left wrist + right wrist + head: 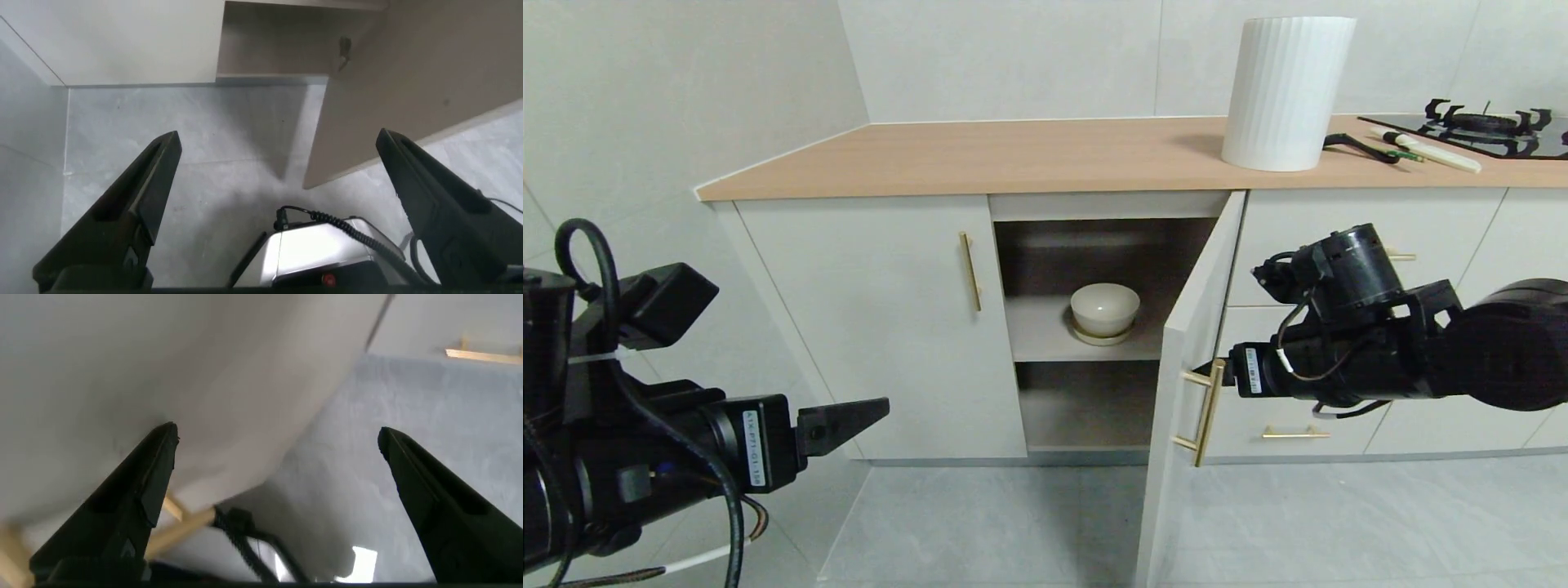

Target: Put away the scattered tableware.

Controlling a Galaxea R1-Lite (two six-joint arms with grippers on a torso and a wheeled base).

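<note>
A cream bowl (1104,306) sits on a small plate (1101,336) on the upper shelf of the open cabinet (1086,327). The cabinet door (1188,343) swings out toward me, and its gold handle (1205,411) faces right. My right gripper (1207,367) is at that handle, open, with the door face (204,376) and the handle (189,520) beside its left finger. My left gripper (849,420) hangs low at the left, open and empty, over the floor in front of the cabinet. The left gripper (278,143) looks toward the door's edge (409,90).
On the wooden countertop (1013,155) stands a tall white ribbed cylinder (1286,94). Beside it lie a black-handled utensil (1360,147) and a cream utensil (1429,153), next to a gas hob (1486,126). The closed left door (874,327) and right drawers (1339,269) flank the opening.
</note>
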